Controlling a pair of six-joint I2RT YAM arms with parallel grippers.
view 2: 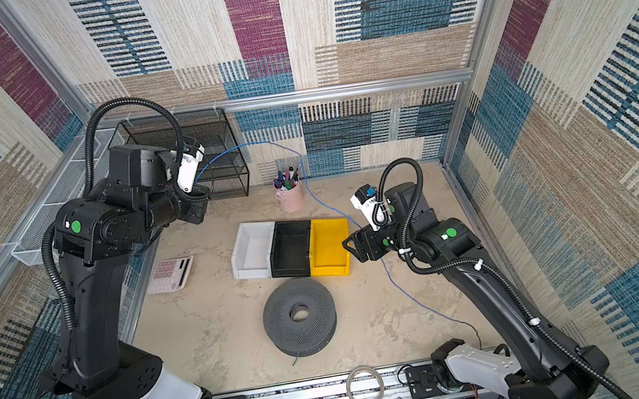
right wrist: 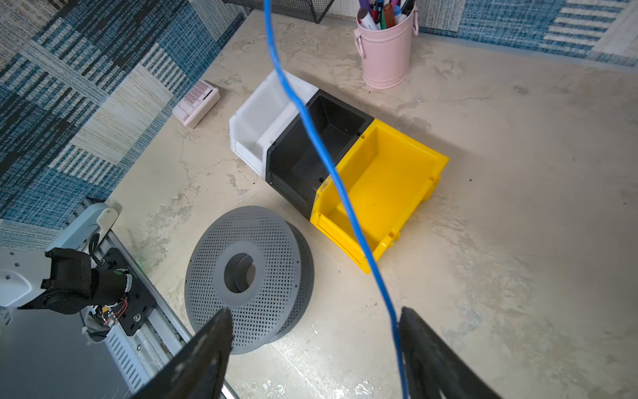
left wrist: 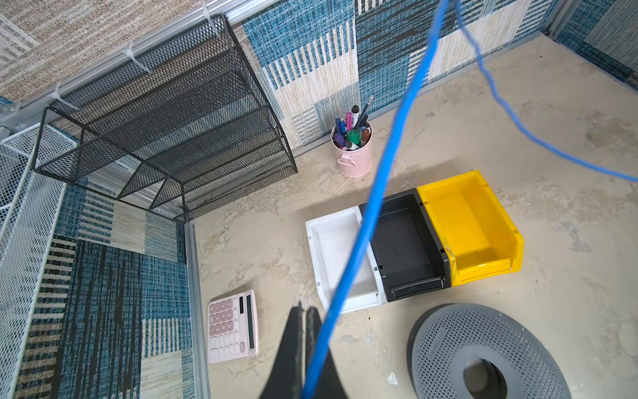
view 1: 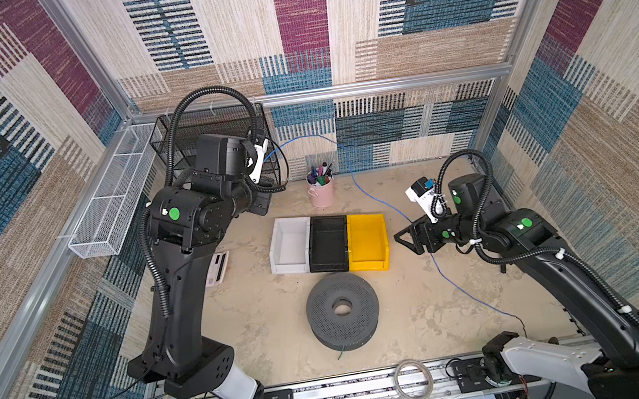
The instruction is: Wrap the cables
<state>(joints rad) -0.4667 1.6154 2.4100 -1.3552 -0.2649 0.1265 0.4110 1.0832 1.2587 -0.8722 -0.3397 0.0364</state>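
In the upper left of both top views, the left gripper (left wrist: 303, 311) is up high. Its fingers (left wrist: 290, 345) are pressed together. The blue cable (right wrist: 331, 169) comes out from them, so it seems to be pinching the cable.

The cable bows up, drops near the pink cup (view 1: 322, 194), and runs down the right side of the table.

The grey reel (view 1: 343, 310) sits in the low middle, and I see no blue cable on it.

At the middle right, the right gripper (right wrist: 312, 311) is wide open, and the cable runs just inside one finger (right wrist: 424, 345).

I think the job now is to catch the cable here. Slide over so the cable sits in the middle, then squeeze softly. Do not tug, or the cup may tip.
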